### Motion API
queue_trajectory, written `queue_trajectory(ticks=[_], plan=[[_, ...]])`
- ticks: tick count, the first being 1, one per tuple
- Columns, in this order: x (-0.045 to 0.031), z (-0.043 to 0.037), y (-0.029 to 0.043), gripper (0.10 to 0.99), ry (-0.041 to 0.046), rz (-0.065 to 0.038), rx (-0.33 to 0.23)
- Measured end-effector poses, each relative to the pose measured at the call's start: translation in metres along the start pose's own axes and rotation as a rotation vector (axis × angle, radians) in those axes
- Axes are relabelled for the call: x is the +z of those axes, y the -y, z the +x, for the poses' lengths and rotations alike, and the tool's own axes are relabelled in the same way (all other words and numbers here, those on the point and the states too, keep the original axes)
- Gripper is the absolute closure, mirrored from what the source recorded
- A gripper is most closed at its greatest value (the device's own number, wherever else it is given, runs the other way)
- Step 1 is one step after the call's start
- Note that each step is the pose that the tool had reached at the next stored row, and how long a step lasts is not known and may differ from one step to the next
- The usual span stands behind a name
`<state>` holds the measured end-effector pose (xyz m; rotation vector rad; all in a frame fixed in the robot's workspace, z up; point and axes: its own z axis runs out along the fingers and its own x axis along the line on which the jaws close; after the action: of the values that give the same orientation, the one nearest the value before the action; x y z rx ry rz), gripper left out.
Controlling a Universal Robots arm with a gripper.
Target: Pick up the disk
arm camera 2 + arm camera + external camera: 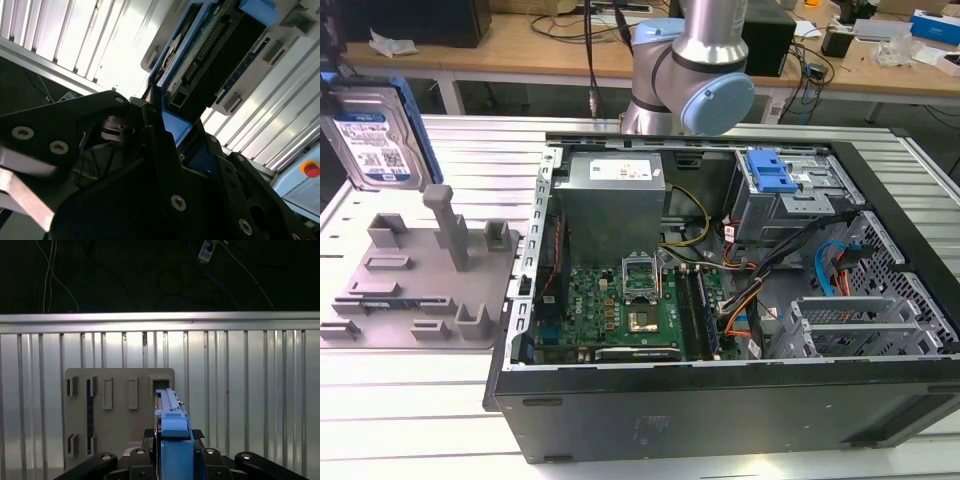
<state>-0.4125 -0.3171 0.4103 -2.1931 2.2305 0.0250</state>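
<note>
The disk (375, 140), silver with a white-and-blue label and blue side rails, hangs upright in the air at the exterior view's far left, above the grey fixture (420, 280). A dark part of my gripper (328, 75) shows at its upper edge. In the first wrist view the disk (172, 410) stands edge-on between the black fingers, with my gripper (174, 442) shut on its blue rail. The second wrist view shows the disk's circuit-board side (210, 45) reaching out past the gripper (167, 122).
The grey fixture (120, 410) with upright posts and slots lies on the ribbed metal table under the disk. To the exterior view's right stands the open computer case (720, 400) with a blue drive bracket (768, 172). The arm's base (690, 70) rises behind the case.
</note>
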Motion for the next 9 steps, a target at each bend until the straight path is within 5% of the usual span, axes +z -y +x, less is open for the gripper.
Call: queue_trajectory(ticks=[9], plan=[[-0.0395, -0.0008, 0.0000, 0.718, 0.0046, 0.002, -0.001]])
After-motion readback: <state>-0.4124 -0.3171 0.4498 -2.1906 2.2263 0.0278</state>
